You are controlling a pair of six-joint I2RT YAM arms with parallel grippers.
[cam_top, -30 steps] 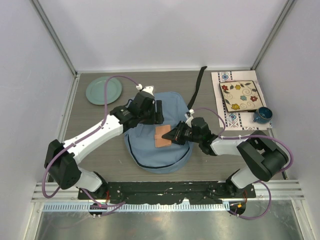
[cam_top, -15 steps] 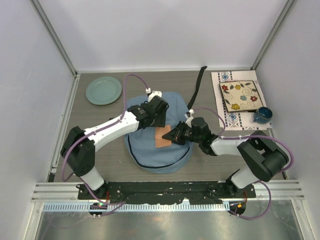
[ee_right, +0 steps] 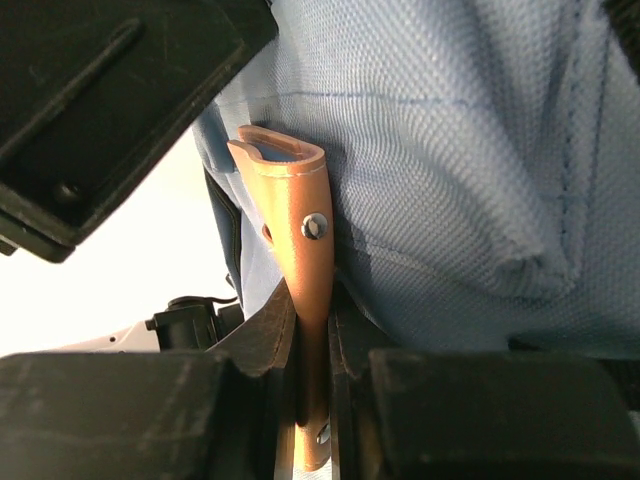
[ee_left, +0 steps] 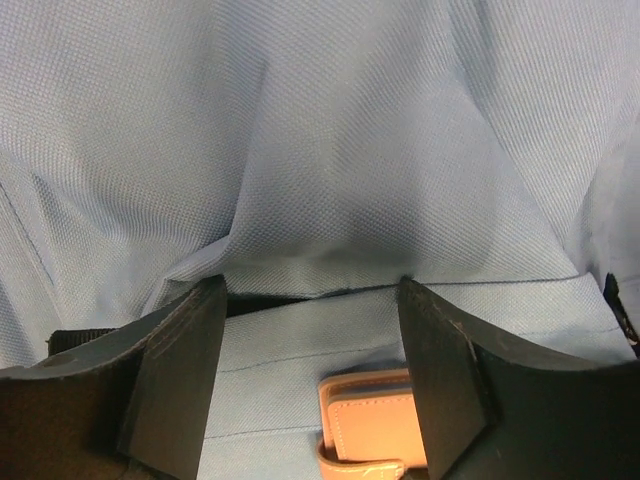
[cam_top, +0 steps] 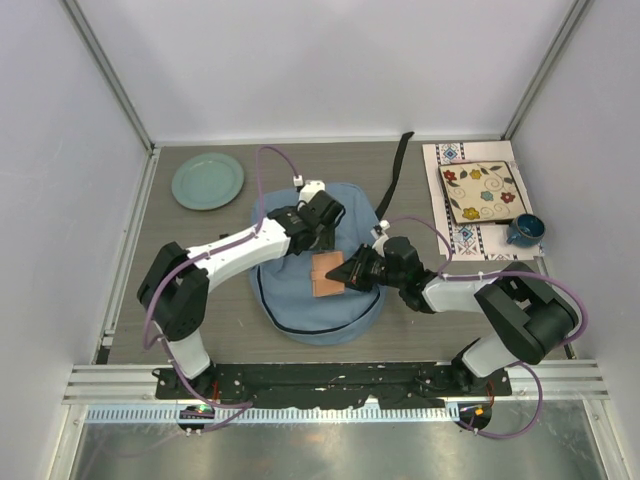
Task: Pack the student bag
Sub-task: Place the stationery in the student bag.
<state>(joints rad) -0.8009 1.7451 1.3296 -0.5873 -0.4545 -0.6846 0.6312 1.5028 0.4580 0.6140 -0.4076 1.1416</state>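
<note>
**Bag not yet packed: one claw on the wallet, the other apart**

Progress. The student bag lies flat in the middle of the table, lower centre of the top view, with its black strap trailing toward the upper edge. I see a dark pocket opening on it and nothing going in. A green plate sits upper left. A floral dish on a patterned mat and a blue cup sit at the right, all outside the bag. Whether they are meant for it, I can't tell. My read: early stage, getting the bag open wider comes first, and the packing itself is all left.

Claws. My right claw is clamped on a tan leather wallet, which stands up between the jaws with its rivet showing. My left claw stands wide apart over creased blue fabric just above the wallet, holding nothing. Whether its tips touch the cloth, I can't say.
</note>
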